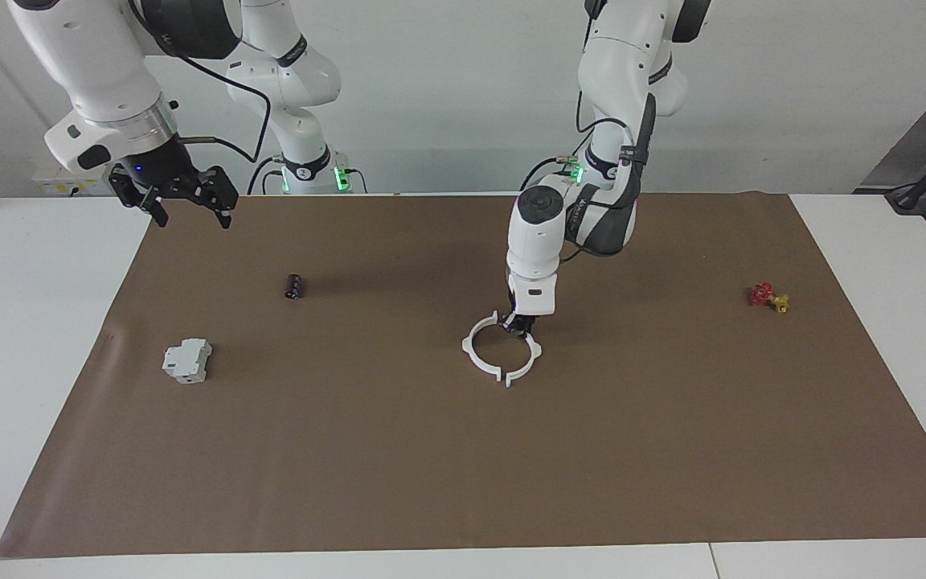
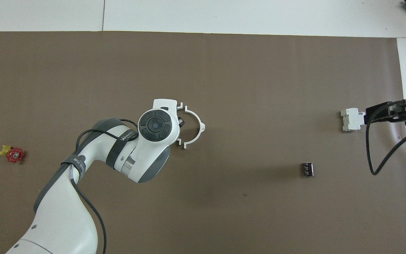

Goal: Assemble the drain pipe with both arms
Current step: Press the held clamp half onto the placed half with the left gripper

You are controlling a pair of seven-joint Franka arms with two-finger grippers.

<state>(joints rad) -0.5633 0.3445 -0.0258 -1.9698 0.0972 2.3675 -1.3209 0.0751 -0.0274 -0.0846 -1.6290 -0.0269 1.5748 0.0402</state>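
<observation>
The drain pipe (image 1: 469, 350) lies on the brown mat as two thin white half-rings set together into one ring, with small gaps at the joints. It also shows in the overhead view (image 2: 201, 127), partly hidden under the left arm. My left gripper (image 1: 519, 325) is down at the ring's edge nearer to the robots, on the half toward the left arm's end; only a dark tip of it shows in the overhead view (image 2: 180, 121). My right gripper (image 1: 192, 215) is open and empty, raised over the right arm's end of the mat and waiting; it shows at the overhead view's edge (image 2: 368, 116).
A grey-white boxy block (image 1: 186, 360) (image 2: 351, 119) and a small black cylinder (image 1: 294, 285) (image 2: 307, 169) lie toward the right arm's end. A red-and-yellow valve piece (image 1: 767, 296) (image 2: 12, 154) lies toward the left arm's end.
</observation>
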